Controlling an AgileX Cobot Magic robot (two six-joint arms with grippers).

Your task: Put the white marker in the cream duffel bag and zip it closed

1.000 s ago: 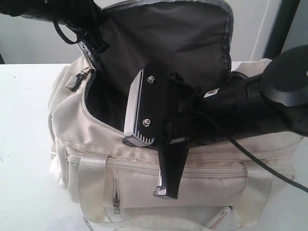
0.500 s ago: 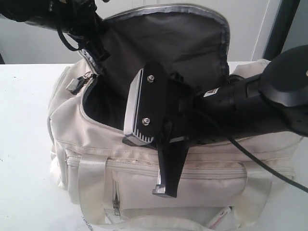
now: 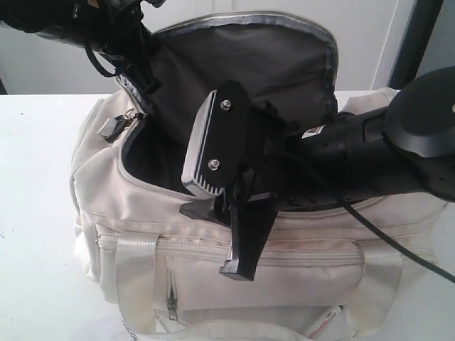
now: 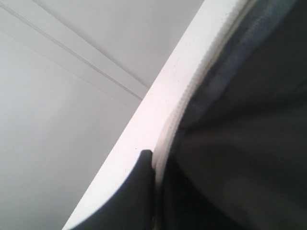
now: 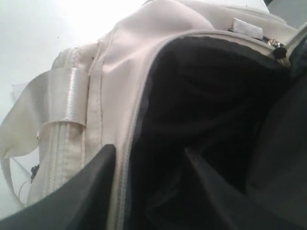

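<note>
2 arms: left gripper [image 3: 141,74] pinches cream duffel bag [image 3: 298,280] flap; right gripper [image 5: 146,155] spread over opening.

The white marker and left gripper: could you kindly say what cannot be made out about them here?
Slim white marker: in no view; the cream fabric duffel bag's dark lining is too shadowed in the right wrist view.
Left gripper: left wrist view shows one finger; exterior view blurs its grip.
</note>
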